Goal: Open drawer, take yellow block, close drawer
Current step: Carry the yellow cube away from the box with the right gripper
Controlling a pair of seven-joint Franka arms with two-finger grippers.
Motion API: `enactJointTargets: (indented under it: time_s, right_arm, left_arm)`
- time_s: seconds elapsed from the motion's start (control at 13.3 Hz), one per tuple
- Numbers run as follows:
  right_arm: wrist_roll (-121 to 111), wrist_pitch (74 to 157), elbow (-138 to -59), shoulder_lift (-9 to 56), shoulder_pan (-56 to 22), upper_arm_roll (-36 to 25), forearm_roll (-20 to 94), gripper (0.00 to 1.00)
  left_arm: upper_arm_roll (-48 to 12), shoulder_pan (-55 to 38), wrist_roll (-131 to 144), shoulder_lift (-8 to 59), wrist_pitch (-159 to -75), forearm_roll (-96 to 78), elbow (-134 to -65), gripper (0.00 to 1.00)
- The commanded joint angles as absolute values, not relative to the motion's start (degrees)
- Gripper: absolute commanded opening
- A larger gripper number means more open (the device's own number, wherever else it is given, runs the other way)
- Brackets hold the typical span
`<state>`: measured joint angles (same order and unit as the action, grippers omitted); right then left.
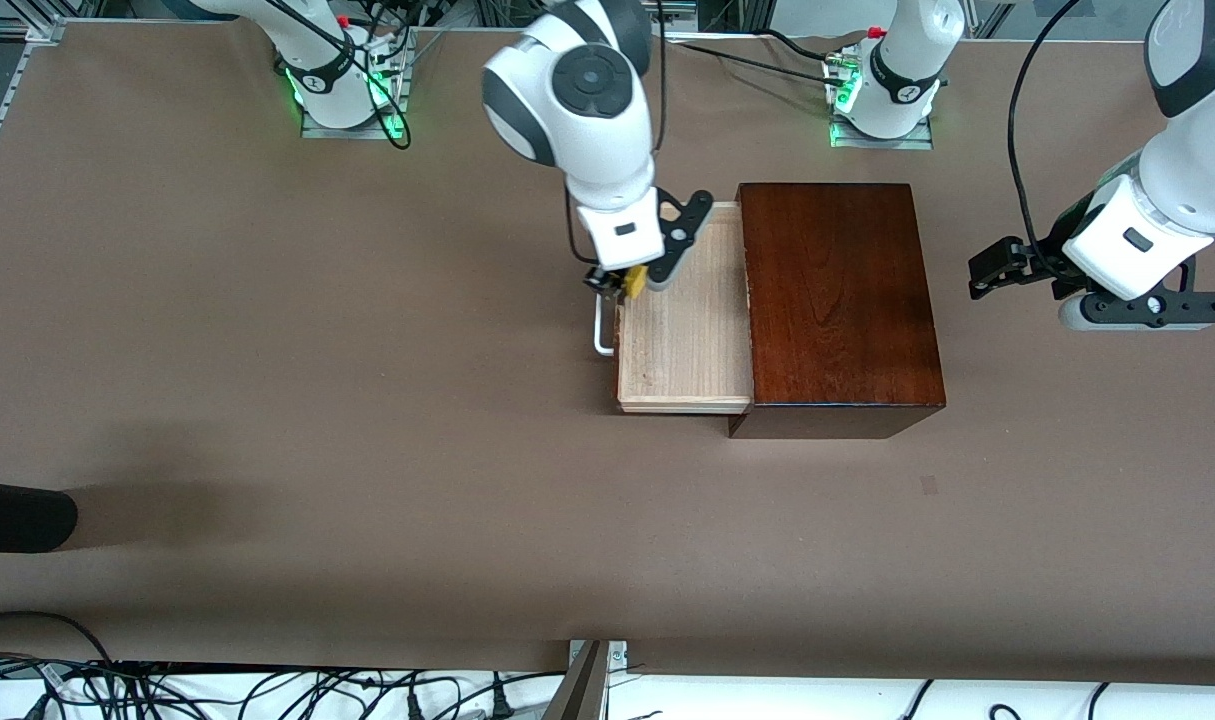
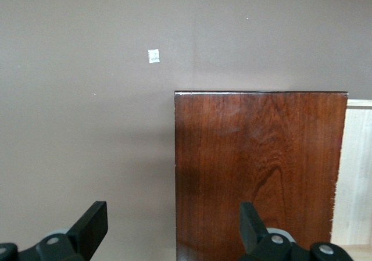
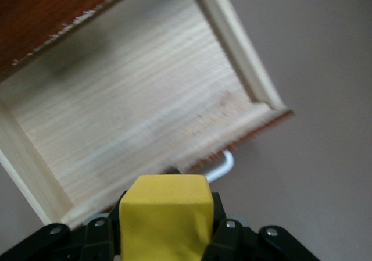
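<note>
My right claw (image 1: 627,283) is clenched on the yellow block (image 1: 634,280), held over the open drawer (image 1: 682,330) near its white handle (image 1: 601,335); I should lift it straight clear before shutting, while my left claw (image 2: 174,229) waits spread wide over the box's (image 1: 837,300) end.

— The box (image 1: 839,300): what finish?

— Dark mahogany wood, glossy, grain plain to see. The drawer (image 1: 682,340) inside it is pale raw wood, matt, rough along its cut edge, with a smooth white loop handle (image 1: 601,335).

— And the yellow block (image 3: 165,219)?

— Smooth, matt, bright yellow. The worktop (image 1: 267,350) is a matt brown sheet. The fingers (image 2: 90,226) look like black matt plastic.
</note>
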<state>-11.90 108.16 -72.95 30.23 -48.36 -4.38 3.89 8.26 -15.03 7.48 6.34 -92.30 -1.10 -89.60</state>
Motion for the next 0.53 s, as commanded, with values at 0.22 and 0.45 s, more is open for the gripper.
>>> enactJointTargets:
  time_s: [0.22, 0.45]
  right_arm:
    - [-7.8, 99.9, -77.5, 21.5, -48.1, -15.2, 4.3, 0.0]
    - [-6.3, 99.9, -83.3, 17.4, -48.1, -20.9, 4.3, 0.0]
  left_arm:
    - [6.8, -15.0, 6.8, 7.3, -92.1, 1.4, -87.6, 1.0]
    - [6.3, -15.0, 6.8, 7.3, -93.8, -0.6, -86.3, 1.0]
